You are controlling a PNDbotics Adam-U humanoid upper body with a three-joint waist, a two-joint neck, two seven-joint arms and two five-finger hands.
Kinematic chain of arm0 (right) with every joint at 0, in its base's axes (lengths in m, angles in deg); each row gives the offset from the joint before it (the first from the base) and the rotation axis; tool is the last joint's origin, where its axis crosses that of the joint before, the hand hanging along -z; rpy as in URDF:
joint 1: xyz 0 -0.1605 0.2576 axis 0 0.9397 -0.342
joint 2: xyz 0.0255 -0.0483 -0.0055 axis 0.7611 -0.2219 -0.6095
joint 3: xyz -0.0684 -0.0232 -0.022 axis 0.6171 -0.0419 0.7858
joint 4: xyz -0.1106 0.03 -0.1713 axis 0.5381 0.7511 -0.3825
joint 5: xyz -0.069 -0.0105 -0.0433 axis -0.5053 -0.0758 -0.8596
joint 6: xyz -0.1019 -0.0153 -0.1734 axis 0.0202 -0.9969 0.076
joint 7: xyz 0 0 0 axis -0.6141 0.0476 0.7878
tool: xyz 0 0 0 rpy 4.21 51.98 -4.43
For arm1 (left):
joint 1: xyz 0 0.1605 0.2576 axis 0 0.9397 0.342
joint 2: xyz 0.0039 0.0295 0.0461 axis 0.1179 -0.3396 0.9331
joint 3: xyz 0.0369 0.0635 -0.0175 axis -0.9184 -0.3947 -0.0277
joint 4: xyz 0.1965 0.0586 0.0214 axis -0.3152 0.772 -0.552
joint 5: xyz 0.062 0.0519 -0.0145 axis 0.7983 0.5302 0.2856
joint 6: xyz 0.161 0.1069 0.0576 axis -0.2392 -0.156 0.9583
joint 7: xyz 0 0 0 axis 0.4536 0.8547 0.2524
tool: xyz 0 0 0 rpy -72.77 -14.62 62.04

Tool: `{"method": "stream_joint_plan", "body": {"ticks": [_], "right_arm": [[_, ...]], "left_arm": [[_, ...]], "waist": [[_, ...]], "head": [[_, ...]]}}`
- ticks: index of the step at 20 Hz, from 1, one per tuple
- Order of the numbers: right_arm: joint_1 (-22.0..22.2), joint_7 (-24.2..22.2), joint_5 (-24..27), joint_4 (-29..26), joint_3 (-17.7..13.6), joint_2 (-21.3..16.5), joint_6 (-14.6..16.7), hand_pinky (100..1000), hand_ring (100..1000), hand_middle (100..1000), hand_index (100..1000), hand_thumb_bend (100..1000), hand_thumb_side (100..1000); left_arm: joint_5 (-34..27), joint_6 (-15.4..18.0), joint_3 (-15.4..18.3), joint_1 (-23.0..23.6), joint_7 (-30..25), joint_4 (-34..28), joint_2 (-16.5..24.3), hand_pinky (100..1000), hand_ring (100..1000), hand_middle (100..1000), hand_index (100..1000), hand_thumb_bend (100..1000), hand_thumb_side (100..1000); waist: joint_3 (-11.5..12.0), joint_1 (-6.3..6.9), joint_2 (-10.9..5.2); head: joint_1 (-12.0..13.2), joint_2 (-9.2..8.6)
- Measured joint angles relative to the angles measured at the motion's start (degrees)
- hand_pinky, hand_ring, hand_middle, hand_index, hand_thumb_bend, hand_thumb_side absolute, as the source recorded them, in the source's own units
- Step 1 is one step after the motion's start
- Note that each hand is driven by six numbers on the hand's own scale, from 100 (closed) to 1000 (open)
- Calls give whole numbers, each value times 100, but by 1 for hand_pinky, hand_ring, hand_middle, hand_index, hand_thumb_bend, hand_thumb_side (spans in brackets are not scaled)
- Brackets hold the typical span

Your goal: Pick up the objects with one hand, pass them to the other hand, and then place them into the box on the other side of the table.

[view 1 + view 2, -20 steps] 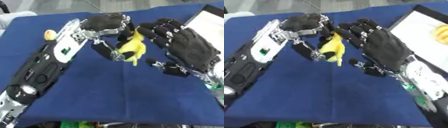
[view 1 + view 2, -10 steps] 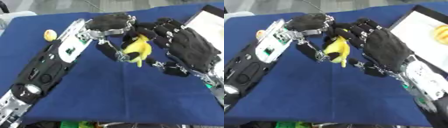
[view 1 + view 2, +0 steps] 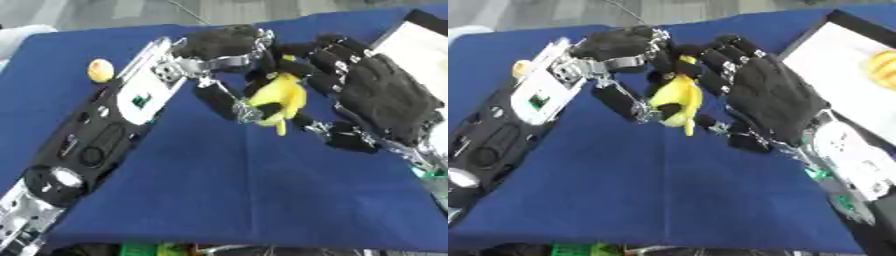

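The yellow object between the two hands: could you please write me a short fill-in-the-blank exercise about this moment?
1. The object held between the two hands is ____ in colour.
2. The cloth covering the table is ____.
3. The white box lies on the robot's ____ side.
4. The small yellow ball lies beside the ____ arm.

Missing words: yellow; blue; right; left

Blue tablecloth (image 3: 227, 195), grey floor (image 3: 105, 12) beyond

A bright yellow toy (image 3: 278, 97) sits between two black hands (image 3: 226, 44) (image 3: 385, 102) with silver joints. The cloth (image 3: 219, 190) is deep blue. A yellow-orange ball (image 3: 101, 70) lies on it. The box (image 3: 842, 60) is white with a black rim, holding something orange-yellow (image 3: 881, 67).
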Motion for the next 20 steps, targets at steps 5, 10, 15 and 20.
{"method": "stream_joint_plan", "body": {"ticks": [5, 10, 15, 20], "right_arm": [[0, 11, -9, -4, -3, 0, -8, 853, 820, 880, 904, 429, 169], [0, 32, -32, -15, -4, 0, -20, 851, 816, 876, 897, 430, 181], [0, 103, -54, -17, -4, -9, -23, 840, 804, 865, 857, 426, 166], [-2, 302, -53, -17, -2, -18, -12, 822, 783, 846, 789, 405, 117]], "left_arm": [[-108, -62, 11, -21, -62, -21, 0, 523, 267, 205, 262, 100, 251], [-244, -125, 26, -33, -125, -42, 0, 522, 266, 204, 261, 100, 250], [-341, -178, 29, -70, -178, -66, -4, 521, 276, 204, 261, 100, 250], [-414, -222, 29, -87, -222, -70, -51, 521, 277, 203, 261, 100, 250]], "waist": [[-1, 2, 0], [-1, 3, 0], [1, 3, -1], [1, 3, -1]], "head": [[0, 0], [-1, 0], [-9, 0], [-20, 0]]}}
